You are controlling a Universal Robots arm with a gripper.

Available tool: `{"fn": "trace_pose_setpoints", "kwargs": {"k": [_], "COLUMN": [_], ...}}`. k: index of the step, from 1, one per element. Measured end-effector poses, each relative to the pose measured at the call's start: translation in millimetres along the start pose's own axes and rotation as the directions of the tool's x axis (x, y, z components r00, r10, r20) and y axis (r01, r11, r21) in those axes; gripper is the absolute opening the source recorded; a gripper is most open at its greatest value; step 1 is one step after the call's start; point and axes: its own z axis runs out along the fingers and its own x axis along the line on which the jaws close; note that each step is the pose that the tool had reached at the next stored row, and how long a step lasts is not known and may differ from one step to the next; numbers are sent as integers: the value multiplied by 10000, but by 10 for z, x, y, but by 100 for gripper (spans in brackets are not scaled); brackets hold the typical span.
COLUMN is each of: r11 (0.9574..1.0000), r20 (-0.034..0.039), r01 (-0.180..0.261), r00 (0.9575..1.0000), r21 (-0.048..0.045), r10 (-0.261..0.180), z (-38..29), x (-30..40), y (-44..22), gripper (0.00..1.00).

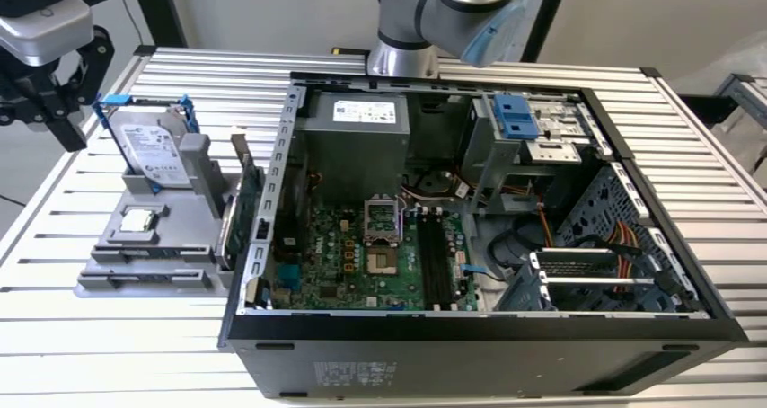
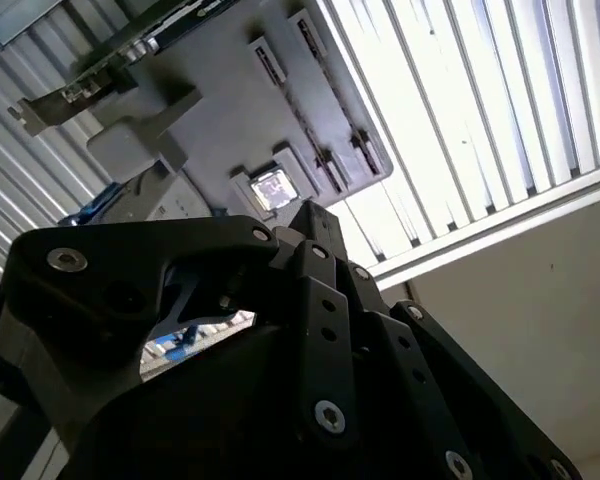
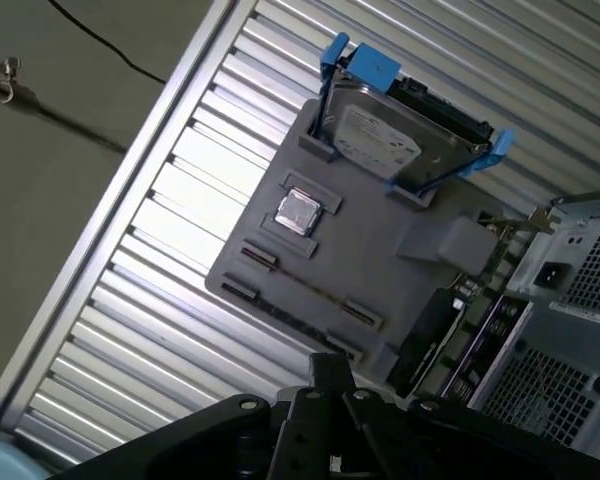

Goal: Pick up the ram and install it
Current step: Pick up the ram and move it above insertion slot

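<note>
The arm [image 1: 414, 22] I run remotely: brushed silver tube sections with a pale blue joint cap [image 1: 489, 26]. Its pincer [image 1: 48, 110] is matte black beneath a light grey wrist housing [image 1: 42, 26]. In the second wrist view, stacked black link plates [image 2: 320, 330] carry silver hex-socket screws [image 2: 327, 417]; the same link plates show in the first wrist view.

1 PC [image 1: 480, 359], 1 HDD [image 1: 156, 156], 1 CPU [image 1: 140, 219], 1 tray [image 1: 144, 279].

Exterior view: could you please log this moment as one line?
hand closed, empty | near parts tray, exterior view's left | hard drive upright in tray
</note>
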Motion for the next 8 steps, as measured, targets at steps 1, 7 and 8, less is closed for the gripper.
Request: {"fn": "trace_pose_setpoints", "kwargs": {"k": [1,7,8], "r11": [9999,9972,9965], "r20": [-5,-37,-42], "r01": [112,746,838], "r00": [9999,9972,9965], "r21": [-2,-16,-18], "r10": [-112,-746,-838], "z": [0,0,0], "x": [0,0,0], "y": [0,0,0], "gripper": [0,0,0]}}
